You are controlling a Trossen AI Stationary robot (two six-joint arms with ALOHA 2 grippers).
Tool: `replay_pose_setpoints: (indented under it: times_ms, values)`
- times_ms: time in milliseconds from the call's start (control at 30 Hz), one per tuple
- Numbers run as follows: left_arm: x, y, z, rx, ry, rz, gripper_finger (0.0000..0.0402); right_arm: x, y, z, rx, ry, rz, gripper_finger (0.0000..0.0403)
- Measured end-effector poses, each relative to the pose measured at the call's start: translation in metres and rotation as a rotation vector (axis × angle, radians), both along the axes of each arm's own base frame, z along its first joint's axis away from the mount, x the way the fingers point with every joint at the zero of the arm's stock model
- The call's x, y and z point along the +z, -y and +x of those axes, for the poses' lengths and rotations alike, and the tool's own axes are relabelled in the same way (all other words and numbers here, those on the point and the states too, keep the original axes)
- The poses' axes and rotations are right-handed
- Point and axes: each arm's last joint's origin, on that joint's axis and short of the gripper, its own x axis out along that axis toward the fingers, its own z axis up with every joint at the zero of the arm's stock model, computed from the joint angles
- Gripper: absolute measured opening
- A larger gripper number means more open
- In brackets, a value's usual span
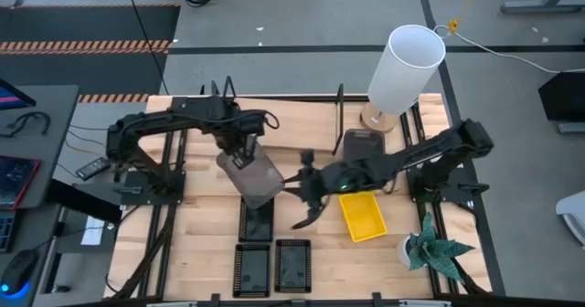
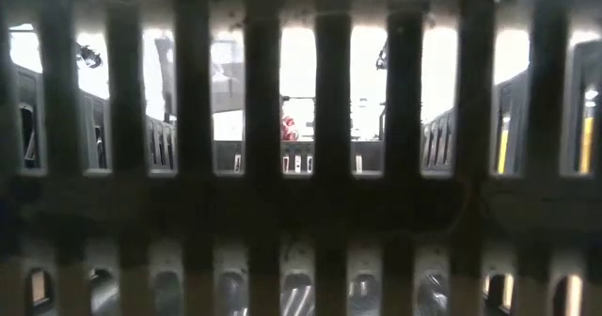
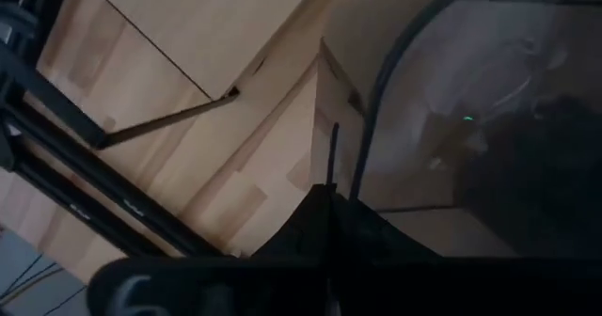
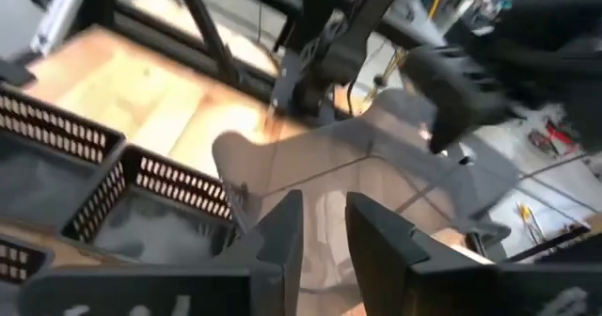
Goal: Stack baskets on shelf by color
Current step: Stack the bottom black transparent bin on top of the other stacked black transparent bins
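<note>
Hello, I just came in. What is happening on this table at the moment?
The left gripper is shut on a dark grey basket and holds it tilted above the wooden table. The right gripper is beside that basket with its fingers apart, holding nothing. Three black mesh baskets lie near the table's front edge, a yellow basket lies under the right arm, and another grey basket sits near a white lamp.
</note>
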Motion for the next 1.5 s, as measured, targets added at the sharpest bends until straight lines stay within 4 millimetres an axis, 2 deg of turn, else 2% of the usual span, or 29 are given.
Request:
replay_pose_setpoints:
  times_ms: [267, 433, 567, 700, 967, 1267, 1367, 1500]
  values:
    - [0.01, -0.001, 0.013, -0.052, 0.04, -0.029, 0.0004, -0.004, -0.025, 0.034, -0.004, -0.087, -0.124, 0.0139]
    - [0.011, -0.001, 0.012, -0.069, 0.042, -0.025, 0.0004, -0.006, -0.039, 0.037, 0.017, -0.102, -0.172, 0.0166]
    - [0.011, -0.001, 0.012, -0.074, 0.043, -0.026, 0.0004, -0.008, -0.042, 0.035, 0.028, -0.123, -0.185, 0.0172]
    - [0.011, -0.001, 0.012, -0.09, 0.039, -0.028, 0.0004, -0.009, -0.041, 0.034, 0.044, -0.141, -0.18, 0.0169]
    - [0.011, -0.001, 0.012, -0.119, 0.034, -0.027, 0.0004, -0.026, -0.026, 0.046, 0.075, -0.202, -0.15, 0.0162]
    - [0.011, -0.001, 0.012, -0.129, 0.032, -0.026, 0.0004, -0.04, -0.019, 0.053, 0.075, -0.247, -0.167, 0.0156]
    - [0.011, -0.001, 0.012, -0.128, 0.031, -0.026, 0.0004, -0.045, -0.016, 0.053, 0.065, -0.278, -0.236, 0.0143]
    - [0.011, -0.001, 0.012, -0.128, 0.032, -0.026, 0.0005, -0.046, -0.015, 0.053, 0.075, -0.294, -0.275, 0.0103]
